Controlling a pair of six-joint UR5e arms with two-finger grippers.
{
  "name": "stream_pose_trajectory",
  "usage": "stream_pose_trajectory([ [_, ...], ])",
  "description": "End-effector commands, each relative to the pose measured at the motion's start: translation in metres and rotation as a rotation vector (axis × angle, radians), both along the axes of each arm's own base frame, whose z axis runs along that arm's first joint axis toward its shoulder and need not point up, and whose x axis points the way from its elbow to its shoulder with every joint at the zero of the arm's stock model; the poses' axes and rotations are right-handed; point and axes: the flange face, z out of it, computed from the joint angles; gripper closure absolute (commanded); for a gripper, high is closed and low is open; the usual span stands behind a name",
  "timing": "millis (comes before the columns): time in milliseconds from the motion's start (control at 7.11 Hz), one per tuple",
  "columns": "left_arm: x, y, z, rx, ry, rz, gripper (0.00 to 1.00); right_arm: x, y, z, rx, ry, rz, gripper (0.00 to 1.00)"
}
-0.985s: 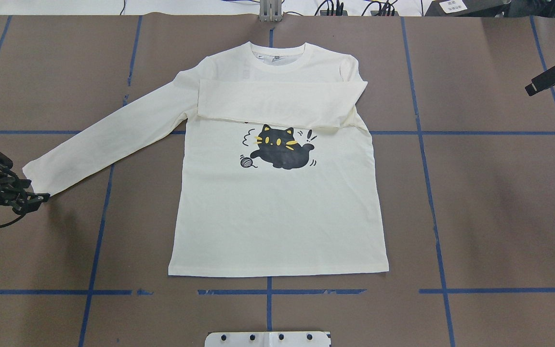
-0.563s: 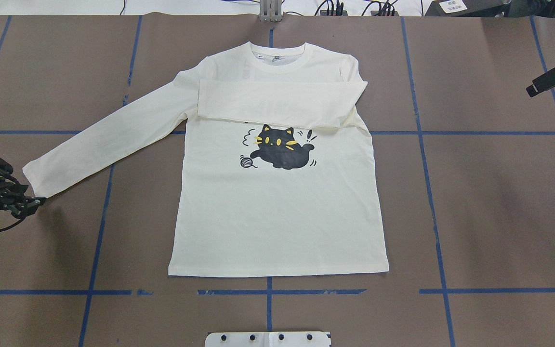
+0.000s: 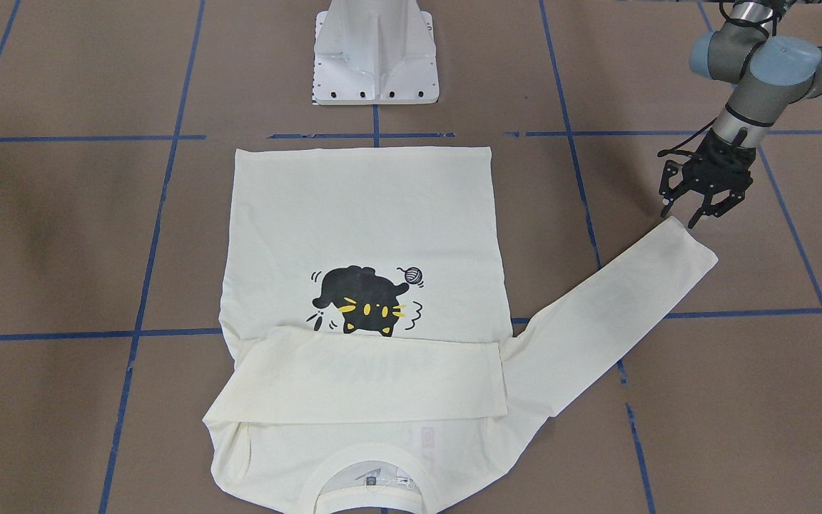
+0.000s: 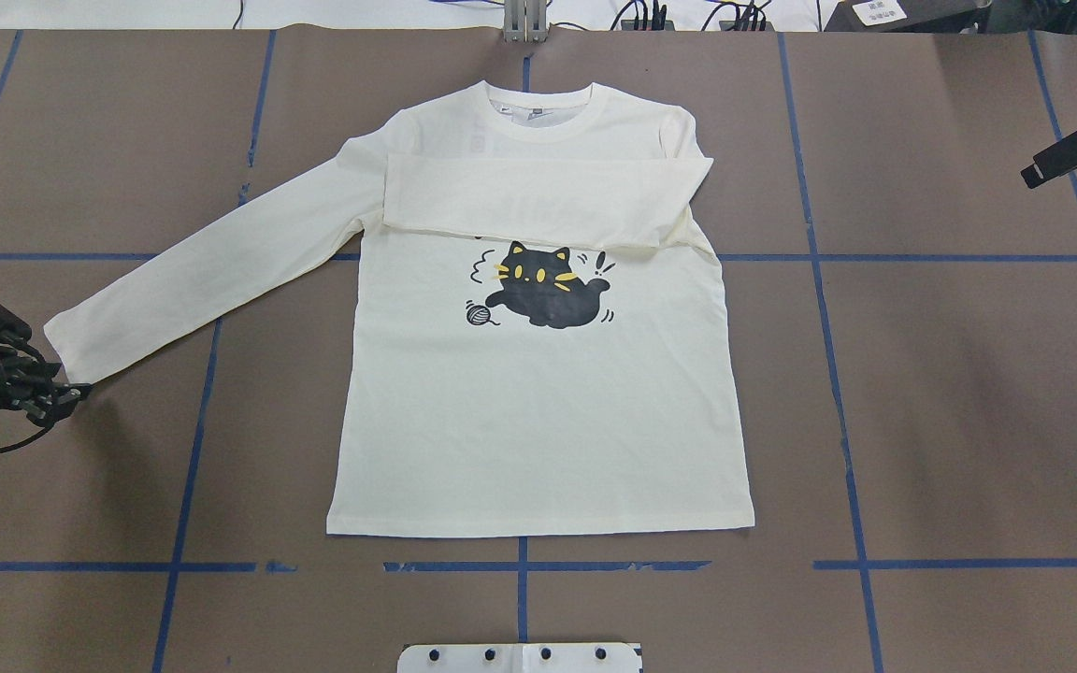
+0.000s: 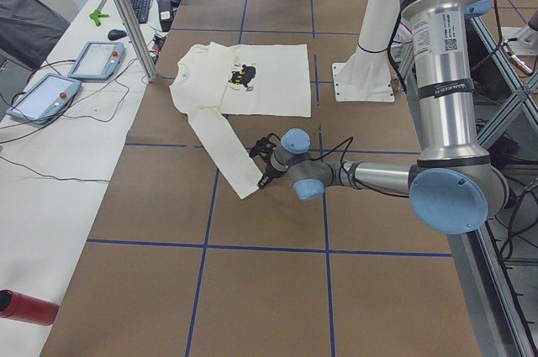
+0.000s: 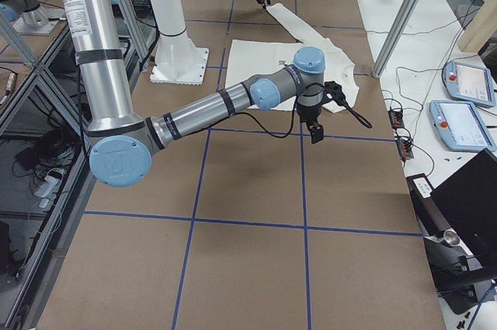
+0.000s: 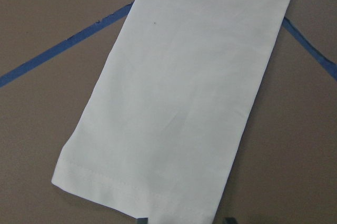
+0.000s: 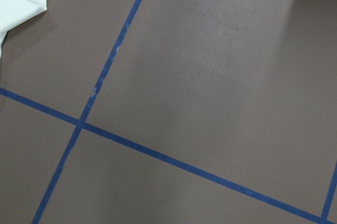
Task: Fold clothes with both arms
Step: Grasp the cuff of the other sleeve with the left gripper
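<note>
The cream long-sleeved T-shirt (image 4: 538, 421) lies flat with its black cat graphic (image 4: 548, 290) facing up. One sleeve (image 4: 538, 201) is folded across the chest. The other sleeve (image 4: 211, 271) stretches out toward my left gripper (image 3: 682, 214), which is open right at the cuff's near corner (image 4: 66, 360). In the left wrist view the cuff (image 7: 121, 187) fills the frame and the fingertips (image 7: 142, 220) peek in at the bottom edge, straddling the hem. My right gripper (image 4: 1034, 174) hangs over bare table far from the shirt. It is open.
The white pedestal base (image 3: 375, 57) stands at the robot's side of the table. Blue tape lines (image 4: 520, 565) grid the brown surface. A side table with two tablets (image 5: 97, 59), cables and a metal post (image 5: 126, 13) runs along the far edge.
My left gripper has drifted slightly lower, its tips staying at the cuff corner. The shirt and the right arm have hardly moved.
</note>
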Motion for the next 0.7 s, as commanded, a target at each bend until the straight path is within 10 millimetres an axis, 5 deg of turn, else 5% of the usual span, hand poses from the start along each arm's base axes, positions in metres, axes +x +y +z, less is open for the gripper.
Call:
stream_pose_trajectory([
  [0,0.0010,-0.0003,0.0012,0.001,-0.003,-0.002,0.52,0.0000,0.0002,-0.0007,0.001,0.000,0.000,0.00],
  [281,0.0010,-0.0003,0.0020,0.000,-0.004,-0.002,1.00,-0.0001,0.0003,-0.0008,0.001,-0.002,-0.001,0.00],
  [563,-0.0006,-0.0030,0.0006,0.017,-0.013,-0.027,1.00,0.0000,0.0002,-0.0007,0.001,0.000,0.000,0.00],
])
